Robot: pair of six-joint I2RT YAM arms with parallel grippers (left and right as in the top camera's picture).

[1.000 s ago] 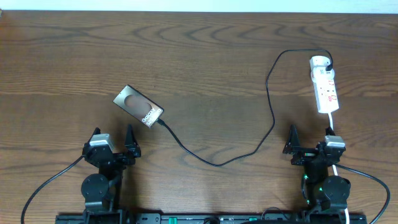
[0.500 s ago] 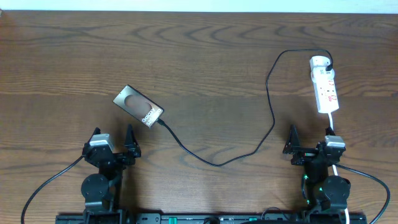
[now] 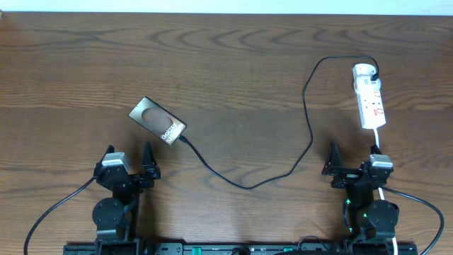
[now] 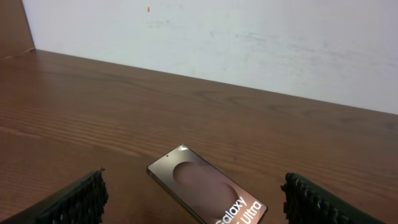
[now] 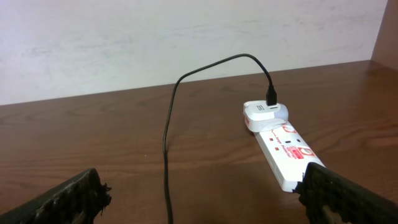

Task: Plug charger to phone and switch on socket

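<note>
Both arms sat w/ jaws spread, empty: Galaxy phone [image 3: 158,122] lay just ahead of left gripper [image 3: 129,159], charger cable [image 3: 309,134] tip at its edge, seating unclear; white power strip [image 3: 371,103] lay ahead of right gripper [image 3: 352,160], its switch prob. best pressed straight down w/o shoving.

Brown wood-grain bench [image 3: 233,64]. Lying flat on it: brown Galaxy phone [image 3: 157,121], left of centre, angled; black charger cable [image 3: 308,127], curving from phone's end to white power strip [image 3: 371,103], far right.
</note>
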